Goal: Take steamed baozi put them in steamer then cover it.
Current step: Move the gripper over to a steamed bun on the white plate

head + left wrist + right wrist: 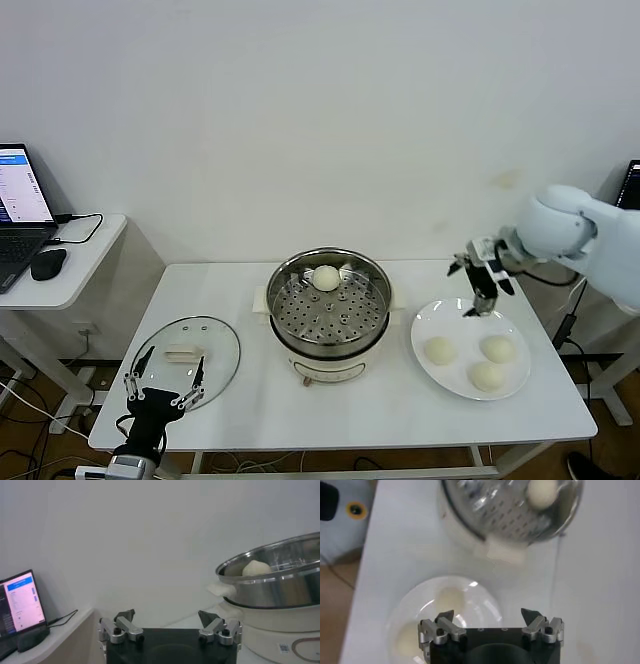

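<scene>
Over the tabletop's right end, the right gripper [480, 290] hangs spread and empty above the flat white plate [433, 322] holding three pale round baozi [440, 349]; one already sits in the shiny steel steamer [328, 305]. It should descend centred and pinch gently. The left gripper [160, 388] idles spread by the front-left corner.

Robot test lab or office corner, plain white wall [300, 120], white folding table [340, 400] as workbench, small side desk [70, 270] left of the table with open laptop [20, 205] and mouse [47, 264], loose cables [30, 400] on the floor beneath that desk
</scene>
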Available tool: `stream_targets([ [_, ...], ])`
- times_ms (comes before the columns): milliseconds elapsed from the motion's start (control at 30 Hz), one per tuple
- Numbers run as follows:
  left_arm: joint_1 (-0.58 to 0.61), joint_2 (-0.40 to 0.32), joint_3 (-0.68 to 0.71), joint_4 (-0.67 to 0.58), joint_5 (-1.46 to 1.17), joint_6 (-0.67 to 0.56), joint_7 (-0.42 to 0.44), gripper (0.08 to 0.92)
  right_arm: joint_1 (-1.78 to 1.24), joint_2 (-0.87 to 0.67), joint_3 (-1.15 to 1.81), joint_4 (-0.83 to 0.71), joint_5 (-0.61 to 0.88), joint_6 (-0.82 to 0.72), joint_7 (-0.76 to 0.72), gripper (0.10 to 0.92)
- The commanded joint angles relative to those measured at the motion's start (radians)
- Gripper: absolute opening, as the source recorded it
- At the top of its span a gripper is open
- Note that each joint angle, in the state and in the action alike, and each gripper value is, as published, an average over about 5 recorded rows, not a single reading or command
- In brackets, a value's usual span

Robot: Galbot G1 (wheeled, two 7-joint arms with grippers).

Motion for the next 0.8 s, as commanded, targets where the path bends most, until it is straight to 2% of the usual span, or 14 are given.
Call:
stream_targets([
  [33, -0.001, 0.000, -0.002, 0.001, 0.001, 0.005, 0.001, 0.823, -0.401, -0.062, 0.279, -0.081, -0.173, 0.044, -0.044, 0.823],
  [400, -0.001, -0.007, -0.015, 0.003, 0.005, 0.007, 0.002, 0.823, -0.620, 0.075, 0.408, -0.254, -0.255, 0.088, -0.019, 0.823],
  [800, 0.006, -0.012, -0.028, 0.007, 0.009, 0.006, 0.004, 0.823, -0.665, 0.247, 0.456, -0.367, -0.286, 0.102, 0.016, 0.823],
])
